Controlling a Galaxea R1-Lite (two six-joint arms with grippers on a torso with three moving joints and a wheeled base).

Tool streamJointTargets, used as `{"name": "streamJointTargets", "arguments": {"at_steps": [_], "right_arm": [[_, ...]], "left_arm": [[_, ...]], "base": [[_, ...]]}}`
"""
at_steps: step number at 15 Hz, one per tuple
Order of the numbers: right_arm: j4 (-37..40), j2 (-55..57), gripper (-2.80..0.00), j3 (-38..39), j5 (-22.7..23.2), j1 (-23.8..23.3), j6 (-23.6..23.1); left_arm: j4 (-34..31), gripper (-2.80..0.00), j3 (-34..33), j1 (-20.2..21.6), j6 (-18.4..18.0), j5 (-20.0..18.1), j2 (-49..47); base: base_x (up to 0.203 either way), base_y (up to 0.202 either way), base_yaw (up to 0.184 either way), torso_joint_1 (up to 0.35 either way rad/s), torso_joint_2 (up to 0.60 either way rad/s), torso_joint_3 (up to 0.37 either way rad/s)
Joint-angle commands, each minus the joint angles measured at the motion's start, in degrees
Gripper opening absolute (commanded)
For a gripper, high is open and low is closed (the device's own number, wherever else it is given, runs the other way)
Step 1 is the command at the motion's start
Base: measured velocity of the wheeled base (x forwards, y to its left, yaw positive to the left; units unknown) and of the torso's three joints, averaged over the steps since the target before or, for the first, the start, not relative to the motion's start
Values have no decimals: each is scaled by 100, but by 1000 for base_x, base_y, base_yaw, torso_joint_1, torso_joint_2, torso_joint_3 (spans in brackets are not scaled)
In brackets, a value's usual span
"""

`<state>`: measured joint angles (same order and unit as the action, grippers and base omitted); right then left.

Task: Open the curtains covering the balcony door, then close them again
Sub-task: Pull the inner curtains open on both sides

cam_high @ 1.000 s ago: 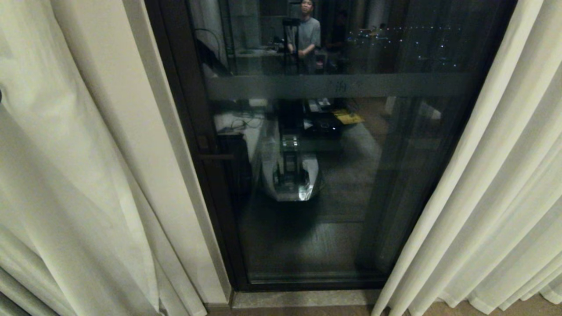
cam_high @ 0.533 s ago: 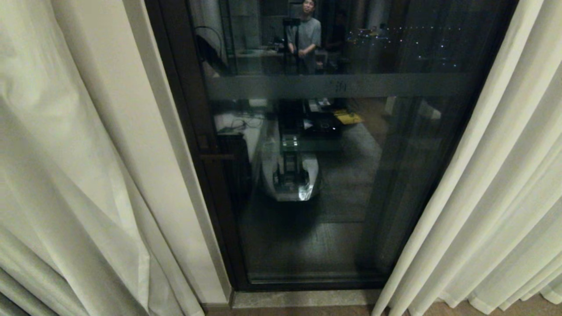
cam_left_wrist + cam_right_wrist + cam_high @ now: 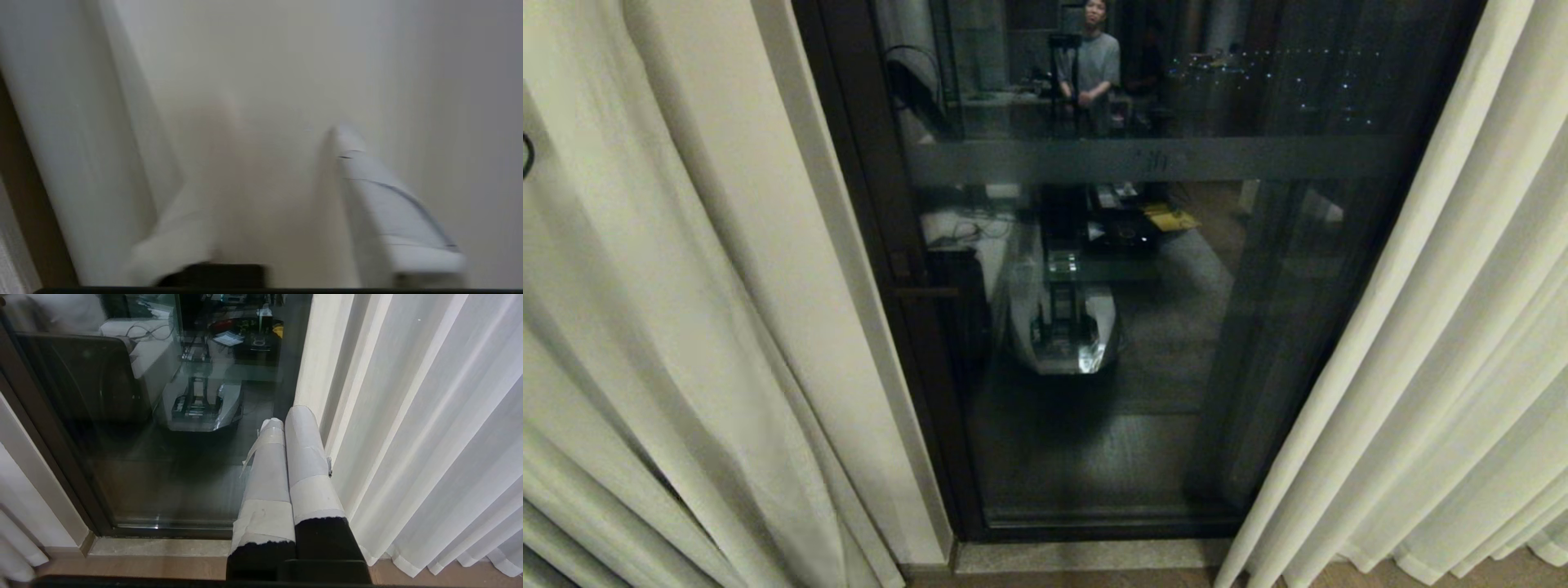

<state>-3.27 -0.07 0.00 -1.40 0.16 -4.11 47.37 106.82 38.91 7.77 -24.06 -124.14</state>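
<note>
With the curtains (image 3: 645,327) drawn aside off the balcony door (image 3: 1143,343), the left end effector (image 3: 282,163) stands parted against fabric, gripping nothing, while the right end effector (image 3: 286,428) hangs pinched empty.

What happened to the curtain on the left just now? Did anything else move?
The left curtain panel lost its pulled, slanted folds and now hangs in straighter pleats. The left gripper has opened, its fingers apart in front of the fabric, so it has let go. The balcony door, the right curtain panel and the shut right gripper stayed as they were.
</note>
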Motion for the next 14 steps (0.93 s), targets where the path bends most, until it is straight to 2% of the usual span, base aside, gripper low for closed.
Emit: {"name": "streamJointTargets", "arguments": {"at_steps": [1, 4, 14], "right_arm": [[-2, 7, -280, 0, 0, 2, -2], [0, 7, -280, 0, 0, 2, -2], [-2, 7, -280, 0, 0, 2, -2]], "left_arm": [[22, 0, -211, -6, 6, -6, 269], [27, 0, -759, 12, 6, 1, 637], [-54, 0, -4266, -1, -102, -30, 2936]], "base": [[0, 0, 0, 0, 0, 0], [0, 0, 0, 0, 0, 0], [0, 0, 0, 0, 0, 0]]}}
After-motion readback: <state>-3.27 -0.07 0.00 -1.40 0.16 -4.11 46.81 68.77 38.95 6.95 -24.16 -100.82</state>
